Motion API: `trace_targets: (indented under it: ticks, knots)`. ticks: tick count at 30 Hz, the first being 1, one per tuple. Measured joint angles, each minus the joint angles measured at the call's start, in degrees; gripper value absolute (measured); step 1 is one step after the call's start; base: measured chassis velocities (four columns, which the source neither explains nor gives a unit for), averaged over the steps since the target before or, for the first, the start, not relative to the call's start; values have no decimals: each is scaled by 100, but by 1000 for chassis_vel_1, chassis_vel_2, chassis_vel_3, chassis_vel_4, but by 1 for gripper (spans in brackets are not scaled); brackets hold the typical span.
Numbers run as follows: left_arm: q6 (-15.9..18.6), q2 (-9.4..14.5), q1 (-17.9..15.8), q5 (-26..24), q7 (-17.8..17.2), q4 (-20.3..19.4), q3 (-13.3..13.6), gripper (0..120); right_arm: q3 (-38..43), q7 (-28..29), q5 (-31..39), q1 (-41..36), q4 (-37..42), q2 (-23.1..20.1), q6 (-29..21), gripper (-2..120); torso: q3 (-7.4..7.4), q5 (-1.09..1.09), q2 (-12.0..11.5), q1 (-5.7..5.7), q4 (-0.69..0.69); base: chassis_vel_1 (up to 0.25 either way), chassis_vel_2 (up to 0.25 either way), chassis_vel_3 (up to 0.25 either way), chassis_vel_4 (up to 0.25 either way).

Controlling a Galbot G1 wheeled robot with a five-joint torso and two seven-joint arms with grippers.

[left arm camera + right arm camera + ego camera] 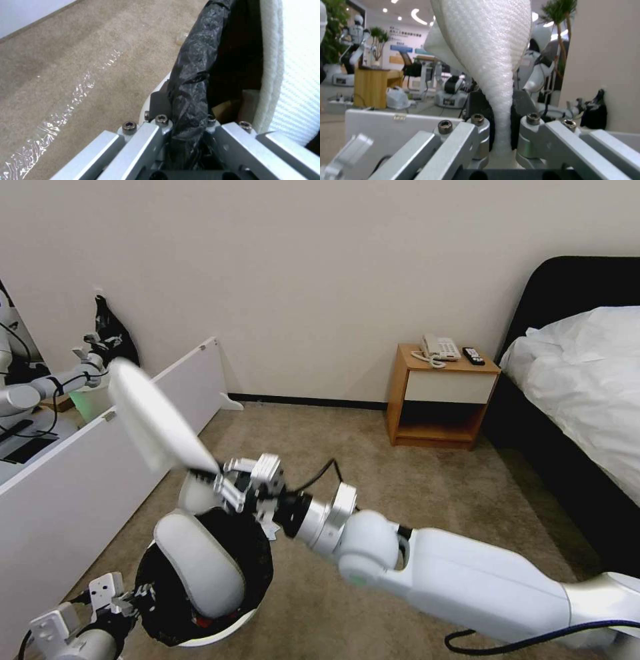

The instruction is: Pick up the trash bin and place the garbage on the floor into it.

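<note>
The left gripper (137,597) is clamped on the black-bag-lined rim of the round white plastic trash bin (230,627), at the bin's near-left edge; the left wrist view shows the bag fold pinched between both fingers (160,105). One white flat slipper (200,563) stands on end inside the bin, projecting above the rim. Directly above the bin's far edge, the right gripper (223,483) pinches a second white flat slipper (157,420) by one end, the slipper angled up and left. Left of the bin runs a white panel wall (73,500). Beyond and right of the bin lies open beige-brown carpet floor (373,473), bounded by a wooden nightstand (440,400) and a bed (587,400).
</note>
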Motion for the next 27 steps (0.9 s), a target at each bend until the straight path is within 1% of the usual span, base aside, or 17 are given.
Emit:
trace_targets:
  ticks: [10, 13, 18, 19, 27]
  knots:
    - [-1, 18, -18, -31, 0, -4, -19, 2, -431, -58, -167, -44, -256, 59, 32, 6, 0, 0, 0, 0, 0, 0, 0, 0, 0]
    - [-1, 22, -44, -51, -2, 4, -24, 2, -595, -60, -309, -222, -461, 175, 56, 6, 0, 1, 0, 0, 0, 0, 0, 0, 0]
    - [-1, 19, -53, -51, -4, 18, -21, 2, -656, -59, -392, -345, -639, 280, 87, 6, 0, 0, 0, 0, 1, 0, 0, 0, 0]
    - [-1, 13, -55, -52, -4, 26, -9, 2, -686, -61, -448, -422, -789, 333, 123, 6, 0, 0, 0, 0, 1, 0, 0, 0, 0]
    - [-1, 11, -66, -50, -4, 48, 21, 2, -726, -110, -564, -640, -1087, 343, 190, 6, 0, 0, 0, 0, 1, 0, 0, 0, 0]
